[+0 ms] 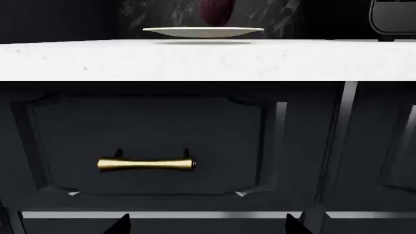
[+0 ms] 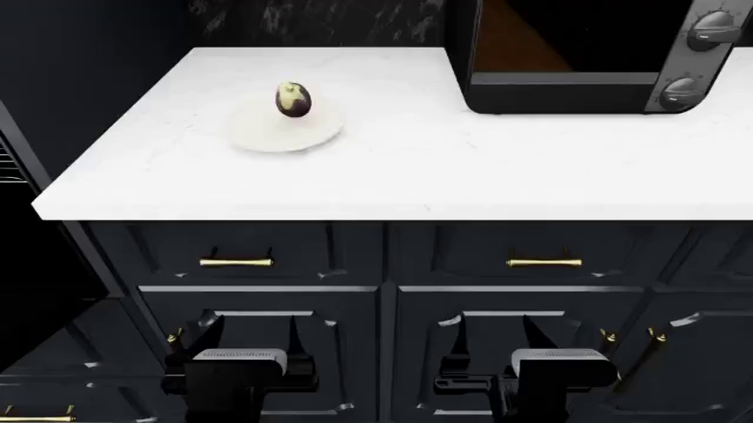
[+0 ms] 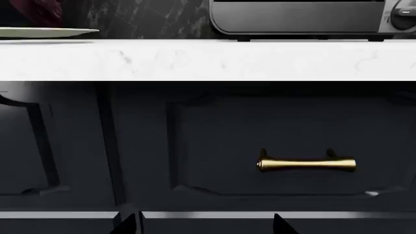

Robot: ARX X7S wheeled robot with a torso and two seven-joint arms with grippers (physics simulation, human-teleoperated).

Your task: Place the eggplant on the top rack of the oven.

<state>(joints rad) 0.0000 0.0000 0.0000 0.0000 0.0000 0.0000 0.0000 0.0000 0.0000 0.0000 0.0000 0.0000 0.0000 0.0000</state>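
Note:
The eggplant (image 2: 293, 100), small and purple with a yellow-green cap, stands on a white plate (image 2: 286, 129) at the back left of the white countertop (image 2: 412, 176). In the left wrist view the eggplant (image 1: 216, 12) is straight ahead, above the counter edge. My left gripper (image 2: 250, 328) and right gripper (image 2: 496, 330) hang low in front of the dark cabinet doors, well below the counter. Both are open and empty, seen also as the left gripper (image 1: 206, 225) and right gripper (image 3: 206, 225). Of the oven only thin wire lines (image 2: 10, 169) show at the far left edge; which rack they are I cannot tell.
A black countertop box with round knobs (image 2: 577, 53) stands at the back right. Dark drawers with brass handles (image 2: 235, 262) (image 2: 544, 262) run under the counter. Facing the left wrist is a drawer handle (image 1: 147, 164), and facing the right wrist another handle (image 3: 305, 164).

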